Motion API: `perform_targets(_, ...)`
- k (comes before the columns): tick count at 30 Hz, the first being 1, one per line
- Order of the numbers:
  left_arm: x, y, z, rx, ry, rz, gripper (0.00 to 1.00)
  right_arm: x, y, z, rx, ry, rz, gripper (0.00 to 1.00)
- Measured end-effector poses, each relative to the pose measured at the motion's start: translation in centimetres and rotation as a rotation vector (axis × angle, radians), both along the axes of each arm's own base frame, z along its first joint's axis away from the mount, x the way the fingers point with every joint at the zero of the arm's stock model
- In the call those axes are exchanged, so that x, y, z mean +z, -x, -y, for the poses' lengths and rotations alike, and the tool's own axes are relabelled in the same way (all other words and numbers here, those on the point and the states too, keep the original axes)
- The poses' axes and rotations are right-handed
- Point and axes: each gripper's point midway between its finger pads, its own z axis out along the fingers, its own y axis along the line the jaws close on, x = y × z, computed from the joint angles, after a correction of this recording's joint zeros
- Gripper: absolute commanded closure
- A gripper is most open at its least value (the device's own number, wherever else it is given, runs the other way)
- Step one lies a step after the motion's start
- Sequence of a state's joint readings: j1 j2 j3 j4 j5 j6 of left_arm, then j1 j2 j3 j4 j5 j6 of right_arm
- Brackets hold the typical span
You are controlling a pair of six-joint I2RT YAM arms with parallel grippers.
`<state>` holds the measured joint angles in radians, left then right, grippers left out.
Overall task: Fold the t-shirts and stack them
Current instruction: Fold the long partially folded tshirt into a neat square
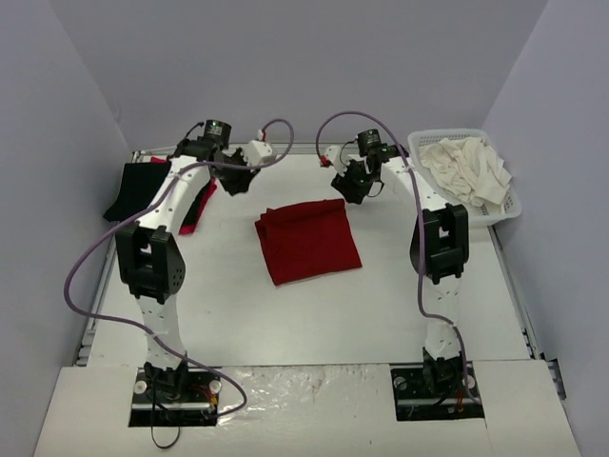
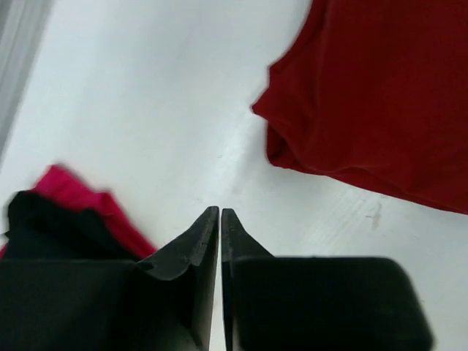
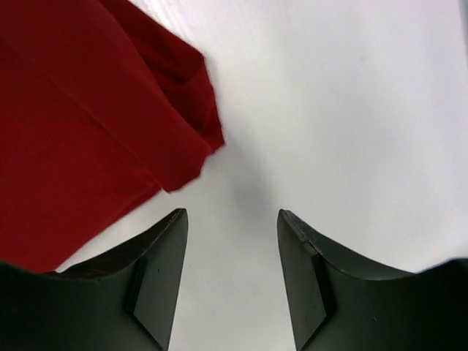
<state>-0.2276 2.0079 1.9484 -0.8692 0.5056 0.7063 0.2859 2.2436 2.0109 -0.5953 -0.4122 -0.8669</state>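
Table (image 1: 285,324): white and flat; both arm bases are bolted at its near edge.
Left arm (image 1: 152,257): reaches up the left side of the table and bends inward at the far end.
Right arm (image 1: 438,238): reaches up the right side, its wrist turned in toward the middle.
Dark red shirt (image 1: 306,240): folded into a rough rectangle and lying flat in the middle of the table. It sits between the two arms and a little nearer than both grippers, touching neither.
Basket (image 1: 510,205): white plastic lattice at the far right corner, just beside the right arm.
Cream-white shirts (image 1: 468,167): crumpled loosely inside the basket.
Black shirt (image 1: 133,188): bunched at the far left edge of the table, partly hidden by the left arm.
Bright red shirt (image 1: 197,209): a narrow strip shows beside the left arm, touching the black shirt. How it is folded cannot be told.
Left gripper (image 2: 220,212): above bare table between the bright red shirt and the far left corner of the dark red shirt. Its fingers are closed to a hairline slit with nothing in them.
Right gripper (image 3: 232,213): above bare table just beyond the far right corner of the dark red shirt. Its fingers are spread apart and empty, with only table between them.
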Motion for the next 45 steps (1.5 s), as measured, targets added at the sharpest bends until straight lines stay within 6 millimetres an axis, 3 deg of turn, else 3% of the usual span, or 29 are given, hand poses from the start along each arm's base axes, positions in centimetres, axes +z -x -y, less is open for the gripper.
perform_targets(3,3.5,-0.9,-1.0,0.111,0.002,0.104,0.98,2.2,-0.3,1.5,-0.101,0.068,0.113,0.46)
perform_targets(6,5.4,-0.2,-2.0,0.21,0.006,0.139,0.98,6.5,-0.6,2.5,-0.216,0.155,0.296,0.44)
perform_targets(7,5.8,0.2,-2.3,0.24,0.007,0.14,0.98,8.1,-0.5,2.7,-0.252,0.184,0.364,0.38)
perform_targets(9,6.3,0.9,-2.8,0.291,0.015,0.137,0.98,11.0,0.3,2.7,-0.315,0.201,0.489,0.05)
perform_targets(10,6.4,1.4,-3.1,0.316,0.021,0.137,0.98,12.1,1.1,2.7,-0.337,0.199,0.525,0.0)
perform_targets(14,5.6,4.6,-3.8,0.38,0.029,0.094,0.98,15.4,4.7,2.3,-0.346,0.091,0.576,0.0)
perform_targets(19,3.6,7.9,-4.7,0.4,0.006,0.064,0.98,17.1,5.7,3.1,-0.401,0.058,0.637,0.01)
perform_targets(21,2.6,8.9,-5.7,0.427,-0.023,0.084,0.98,16.0,5.7,2.8,-0.413,0.093,0.677,0.01)
perform_targets(23,1.8,10.1,-7.0,0.453,-0.062,0.119,0.98,13.8,5.8,2.2,-0.4,0.168,0.7,0.01)
perform_targets(26,1.7,11.2,-9.2,0.494,-0.115,0.186,0.96,11.2,5.2,1.4,-0.382,0.271,0.74,0.0)
perform_targets(28,2.0,11.3,-10.5,0.518,-0.135,0.247,0.71,8.1,4.6,0.4,-0.354,0.356,0.742,0.0)
perform_targets(32,1.8,12.0,-13.5,0.589,-0.182,0.328,0.6,3.5,3.5,-0.3,-0.334,0.48,0.733,0.0)
perform_targets(35,0.8,12.9,-15.3,0.63,-0.231,0.338,0.54,1.8,2.4,-0.2,-0.342,0.545,0.748,0.0)
perform_targets(41,-1.1,14.3,-16.5,0.649,-0.275,0.315,0.47,-0.7,-0.1,-0.7,-0.366,0.62,0.779,0.0)
perform_targets(45,-1.1,15.2,-17.0,0.658,-0.272,0.322,0.24,-2.8,-1.1,-1.1,-0.363,0.668,0.77,0.0)
